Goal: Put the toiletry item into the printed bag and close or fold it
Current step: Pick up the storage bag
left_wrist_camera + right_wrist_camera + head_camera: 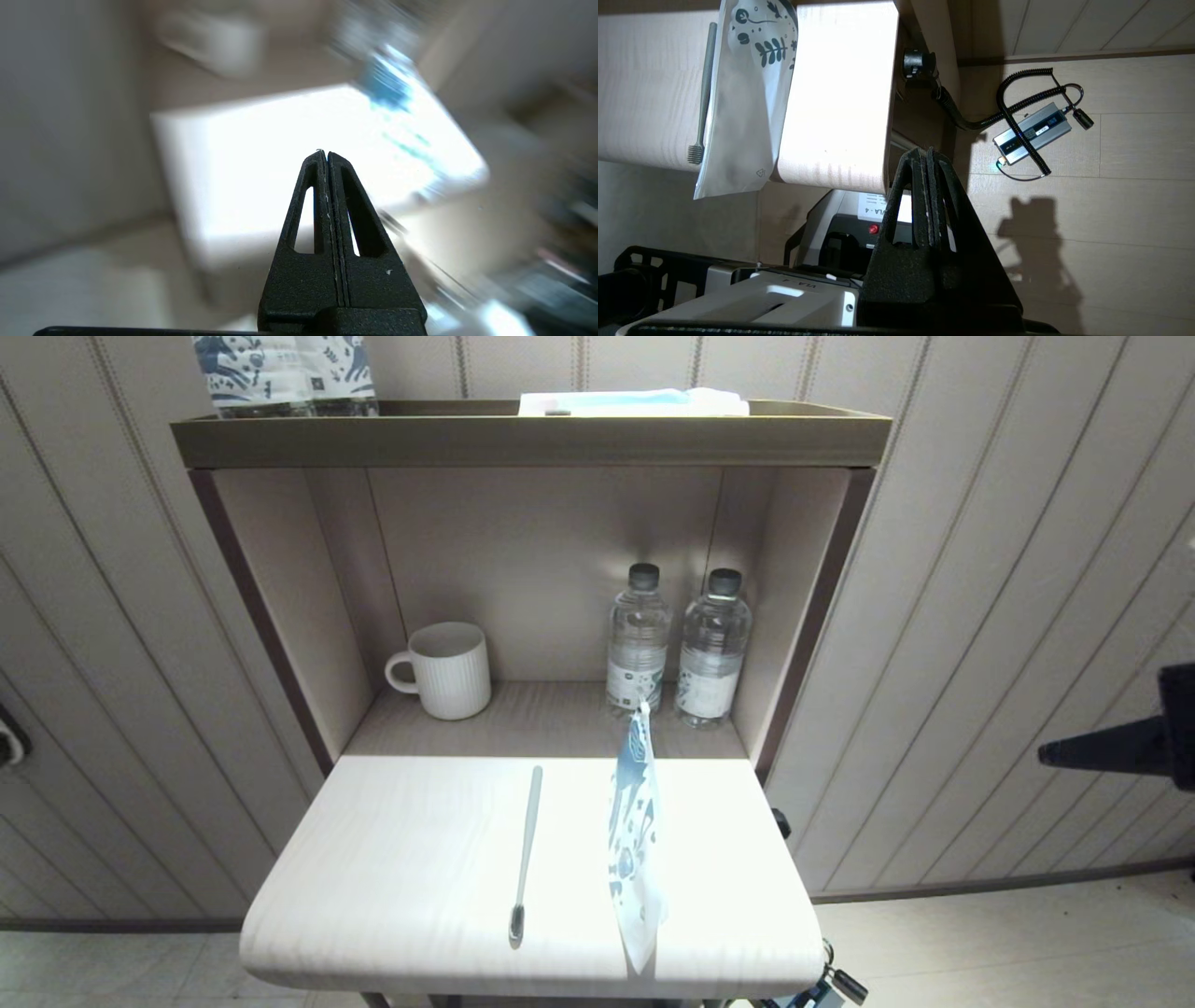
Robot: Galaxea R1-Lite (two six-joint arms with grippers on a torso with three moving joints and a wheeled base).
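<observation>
You have the toothbrush (526, 847) lying flat on the pale bench (392, 877), bristle head toward the near edge and handle pointing back at the shelf; it is not in the bag. Just beside it, on the robot's right, lies the printed bag (637, 840), its near end overhanging the front edge and its far end lifted off the surface, so it does not sit fully flat. Judge the toothbrush light, stiff and narrow: it will likely roll or skid if pinched off-centre, so take it across the middle of the handle with fingers square to its length, clear of the bristles. Judge the bag thin, soft and slippery; it will likely slide rather than stay put, so hold it at the raised far end or the overhanging corner, where fingers can get under an edge. The left gripper (324, 156) hangs off the bench's near left side, fingers pressed together and empty. The right gripper (924, 154) sits off the bench's right side, raised above the level of the bench top, fingers likewise together and holding nothing. A mug (445, 669) and two water bottles (677, 649) stand back on the shelf, well apart from the work.
</observation>
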